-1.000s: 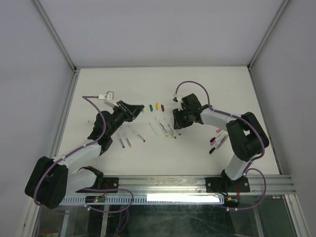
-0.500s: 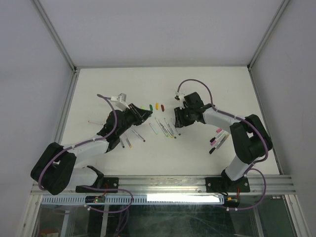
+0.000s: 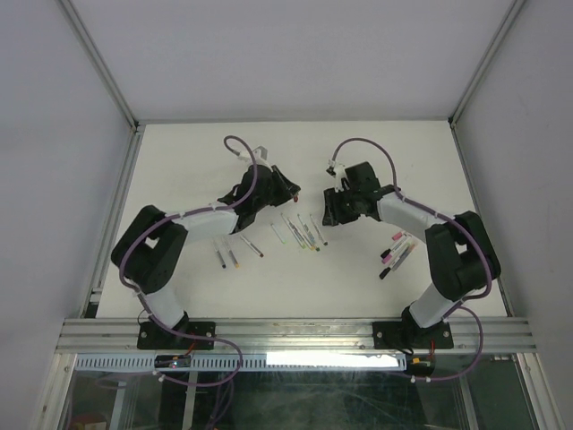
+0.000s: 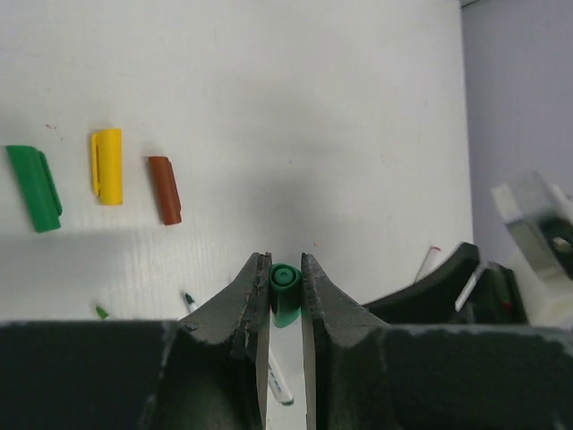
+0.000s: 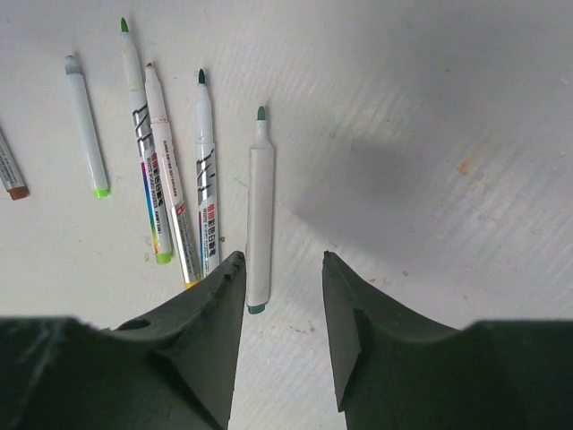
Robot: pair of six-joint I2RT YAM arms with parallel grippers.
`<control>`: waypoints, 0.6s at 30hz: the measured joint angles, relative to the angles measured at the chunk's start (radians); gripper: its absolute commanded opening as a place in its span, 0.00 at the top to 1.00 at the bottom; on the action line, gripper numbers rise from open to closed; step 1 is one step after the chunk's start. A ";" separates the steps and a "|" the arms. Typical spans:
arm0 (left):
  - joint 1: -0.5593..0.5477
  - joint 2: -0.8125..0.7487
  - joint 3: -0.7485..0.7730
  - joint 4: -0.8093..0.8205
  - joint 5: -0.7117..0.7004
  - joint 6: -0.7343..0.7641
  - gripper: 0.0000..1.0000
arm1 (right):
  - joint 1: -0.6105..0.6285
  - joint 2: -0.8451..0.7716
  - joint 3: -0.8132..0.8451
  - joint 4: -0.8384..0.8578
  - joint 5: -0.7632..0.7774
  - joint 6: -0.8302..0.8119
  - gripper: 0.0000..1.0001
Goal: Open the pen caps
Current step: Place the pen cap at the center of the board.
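Note:
My left gripper (image 4: 285, 267) is shut on a green pen cap (image 4: 286, 294), held end-on a little above the table. Three loose pen caps lie in a row ahead of it on the left: green (image 4: 34, 188), yellow (image 4: 107, 167) and maroon (image 4: 165, 190). In the top view the left gripper (image 3: 285, 188) covers that row. My right gripper (image 5: 282, 267) is open with nothing between its fingers. It hovers just right of a white uncapped pen with a green tip (image 5: 260, 215). In the top view the right gripper (image 3: 333, 210) is right of the uncapped pens (image 3: 302, 233).
Several more uncapped pens (image 5: 175, 179) lie side by side left of the right gripper. A few pens (image 3: 238, 252) lie nearer the left arm. Capped pens (image 3: 396, 251) are grouped at the right by the right arm's elbow.
My left arm has swung right with the green cap, ending over the row of loose caps. The right gripper has drawn slightly right, away from the pens.

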 measured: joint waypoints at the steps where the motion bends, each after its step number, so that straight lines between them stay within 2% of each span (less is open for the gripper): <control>1: -0.005 0.039 0.048 -0.036 -0.006 0.004 1.00 | -0.008 -0.005 0.000 -0.001 -0.004 0.000 0.58; 10: -0.039 0.341 0.471 -0.352 -0.051 0.065 1.00 | -0.065 -0.032 0.000 -0.002 -0.029 0.001 0.58; 18: -0.065 0.479 0.678 -0.554 -0.115 0.126 0.98 | -0.095 -0.058 0.000 -0.002 -0.043 0.002 0.58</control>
